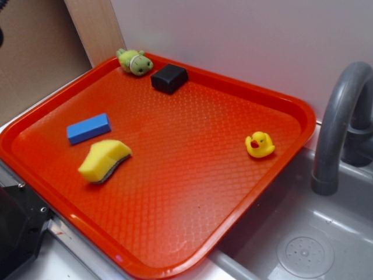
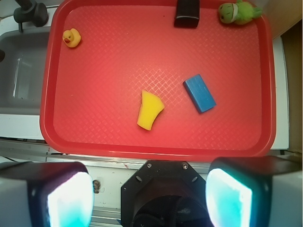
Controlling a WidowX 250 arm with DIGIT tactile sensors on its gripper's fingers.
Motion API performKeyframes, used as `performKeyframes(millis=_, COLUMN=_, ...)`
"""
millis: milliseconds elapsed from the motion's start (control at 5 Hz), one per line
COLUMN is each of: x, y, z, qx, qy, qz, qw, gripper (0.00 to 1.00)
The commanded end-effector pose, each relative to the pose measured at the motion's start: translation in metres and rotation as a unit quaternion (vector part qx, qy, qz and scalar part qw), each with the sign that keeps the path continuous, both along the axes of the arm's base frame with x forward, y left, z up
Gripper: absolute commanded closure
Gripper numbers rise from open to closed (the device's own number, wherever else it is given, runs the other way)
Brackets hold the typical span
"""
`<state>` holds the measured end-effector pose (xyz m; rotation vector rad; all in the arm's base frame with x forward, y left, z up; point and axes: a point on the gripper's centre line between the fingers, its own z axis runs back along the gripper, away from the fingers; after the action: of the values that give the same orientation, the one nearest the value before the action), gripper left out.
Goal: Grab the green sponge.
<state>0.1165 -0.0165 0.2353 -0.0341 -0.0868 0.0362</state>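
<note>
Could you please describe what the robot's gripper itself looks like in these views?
In the wrist view the gripper has two chunky black fingers with glossy pale teal-white pads facing inward; the black octagonal mount seen between them is a separate base beside the tray. No cables or markings show.

Green sponge (image 1: 105, 160) matt yellow foam, dark scouring layer; tray (image 1: 192, 192) glossy textured red plastic; turtle (image 1: 134, 62) plush; duck (image 1: 260, 144) smooth rubber.

I can't read any text, label, brand, number or sign in either view. The tray (image 1: 291, 116), the sponge (image 1: 105, 160), the blue block (image 1: 88, 128) and the toys all show plain surfaces from where I'm watching.
</note>
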Motion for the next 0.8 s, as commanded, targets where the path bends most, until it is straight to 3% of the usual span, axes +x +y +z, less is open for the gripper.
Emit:
performKeyframes(millis=0, x=0.0, y=0.0, z=0.0, qx=0.0, qy=0.0, qz=0.0, qw=1.0, gripper=0.0)
performKeyframes(millis=200, x=0.002, y=0.001, z=-0.006, qx=-0.025, qy=0.002, qz=0.018, qw=1.0, gripper=0.0)
performKeyframes(millis=600, x=0.037, y=-0.005, z=-0.025, qx=-0.027, qy=0.02, qz=0.048, qw=0.998, gripper=0.0)
